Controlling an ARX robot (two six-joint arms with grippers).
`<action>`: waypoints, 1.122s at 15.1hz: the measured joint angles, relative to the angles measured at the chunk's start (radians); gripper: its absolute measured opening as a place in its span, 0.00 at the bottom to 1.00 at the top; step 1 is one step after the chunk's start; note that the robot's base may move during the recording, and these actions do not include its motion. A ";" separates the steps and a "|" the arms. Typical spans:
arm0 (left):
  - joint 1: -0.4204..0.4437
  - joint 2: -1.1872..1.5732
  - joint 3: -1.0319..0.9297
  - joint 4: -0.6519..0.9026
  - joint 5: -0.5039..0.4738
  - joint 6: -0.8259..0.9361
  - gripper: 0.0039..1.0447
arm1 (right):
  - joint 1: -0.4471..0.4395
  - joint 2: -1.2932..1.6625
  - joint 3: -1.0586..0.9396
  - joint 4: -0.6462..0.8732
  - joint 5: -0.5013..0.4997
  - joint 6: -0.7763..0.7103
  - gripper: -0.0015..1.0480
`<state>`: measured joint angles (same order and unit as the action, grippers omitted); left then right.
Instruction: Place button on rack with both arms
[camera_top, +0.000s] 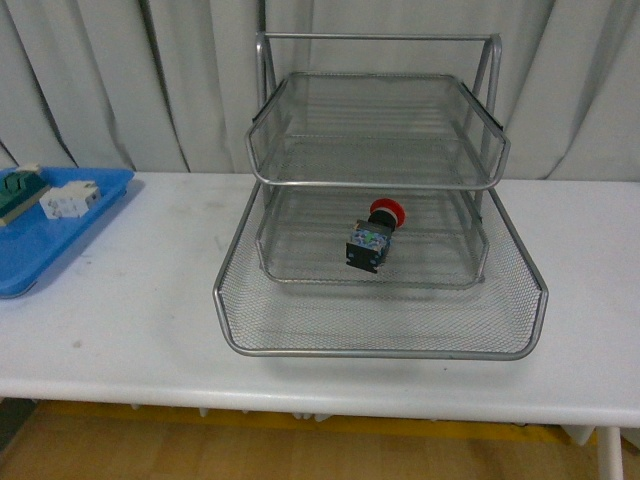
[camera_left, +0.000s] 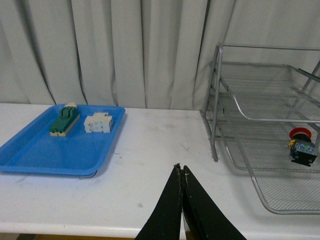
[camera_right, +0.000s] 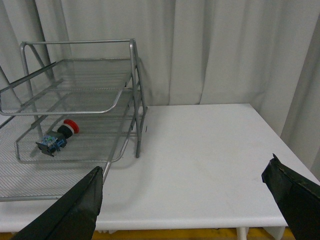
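Note:
The button (camera_top: 373, 236), red mushroom cap on a black and bluish body, lies on its side on the middle tier of the silver wire-mesh rack (camera_top: 380, 345). It also shows in the left wrist view as the button (camera_left: 302, 146) and in the right wrist view as the button (camera_right: 58, 137). Neither arm appears in the front view. My left gripper (camera_left: 180, 167) is shut, empty, above the table between the blue tray and the rack (camera_left: 216, 100). My right gripper (camera_right: 185, 172) is open wide over bare table beside the rack (camera_right: 134, 95), nothing between its fingers.
A flat blue tray (camera_top: 60, 240) sits at the table's left end, holding a green-topped beige block (camera_left: 64, 122) and a white blocky component (camera_left: 98, 123). White curtains hang behind. The table's near edge (camera_top: 300, 400) runs close in front of the rack.

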<state>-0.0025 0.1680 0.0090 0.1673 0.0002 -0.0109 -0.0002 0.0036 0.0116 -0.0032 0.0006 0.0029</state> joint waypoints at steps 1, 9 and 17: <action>0.000 -0.115 0.000 -0.169 0.002 0.000 0.01 | 0.000 0.000 0.000 0.000 0.000 0.000 0.94; 0.000 -0.159 0.000 -0.171 0.000 0.000 0.40 | 0.000 0.000 0.000 0.000 0.000 0.000 0.94; 0.000 -0.159 0.000 -0.171 0.000 0.000 0.94 | 0.093 0.949 0.416 0.476 0.103 0.121 0.94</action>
<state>-0.0029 0.0090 0.0093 -0.0036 -0.0002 -0.0105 0.0925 0.9524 0.4274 0.4725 0.1040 0.1234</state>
